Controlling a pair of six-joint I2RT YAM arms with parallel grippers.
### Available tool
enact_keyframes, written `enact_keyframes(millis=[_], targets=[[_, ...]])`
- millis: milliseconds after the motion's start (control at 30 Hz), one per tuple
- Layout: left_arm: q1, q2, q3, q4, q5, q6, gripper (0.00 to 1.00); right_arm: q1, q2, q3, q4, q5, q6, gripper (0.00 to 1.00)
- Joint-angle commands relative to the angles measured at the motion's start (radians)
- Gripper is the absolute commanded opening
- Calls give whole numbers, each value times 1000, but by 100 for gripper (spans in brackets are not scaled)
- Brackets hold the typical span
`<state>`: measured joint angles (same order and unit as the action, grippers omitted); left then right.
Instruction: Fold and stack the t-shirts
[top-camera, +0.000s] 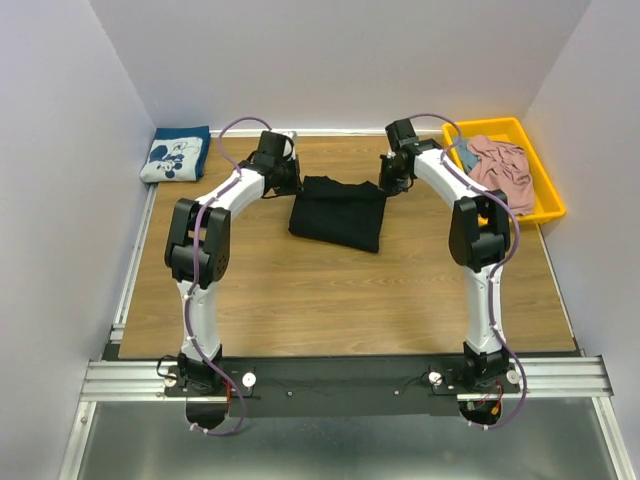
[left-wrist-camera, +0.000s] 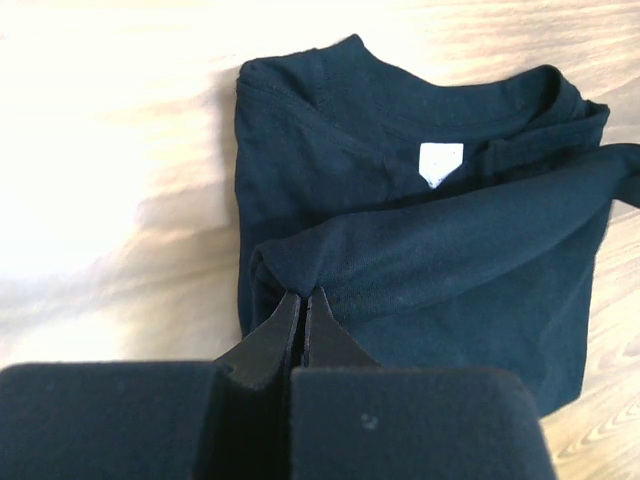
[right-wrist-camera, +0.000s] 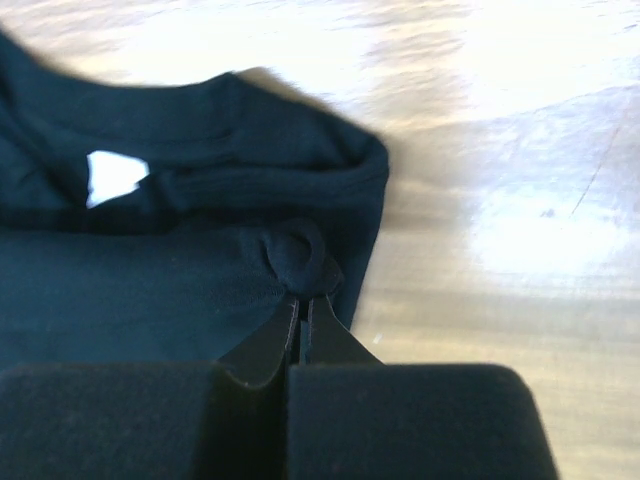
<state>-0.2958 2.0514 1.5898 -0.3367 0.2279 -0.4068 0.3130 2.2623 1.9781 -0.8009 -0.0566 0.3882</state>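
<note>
black t-shirt at both jaw tips | left gripper clamps its fold | right gripper clamps bunched cloth

A small bunched fold of the black t-shirt is pinched between the closed tips of the right gripper, with the collar and its white tag seen just beyond, and bare wooden table off to the gripper's right.
</note>
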Motion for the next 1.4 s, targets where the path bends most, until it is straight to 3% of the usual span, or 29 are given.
enact_keyframes(millis=[0,367,667,1100,1367], targets=[[9,30,19,117,50,23,0,-26,17,-99,149,80,37,1],[-46,7,61,211,-4,79,0,-52,8,-215,215,100,28,1],[-37,82,47,294,-44,39,0,-60,-37,-237,233,86,15,1],[-32,216,108,289,-55,37,4,-75,-95,-268,258,116,32,1],[-31,167,104,300,-29,31,17,-77,-133,-275,256,133,38,11]])
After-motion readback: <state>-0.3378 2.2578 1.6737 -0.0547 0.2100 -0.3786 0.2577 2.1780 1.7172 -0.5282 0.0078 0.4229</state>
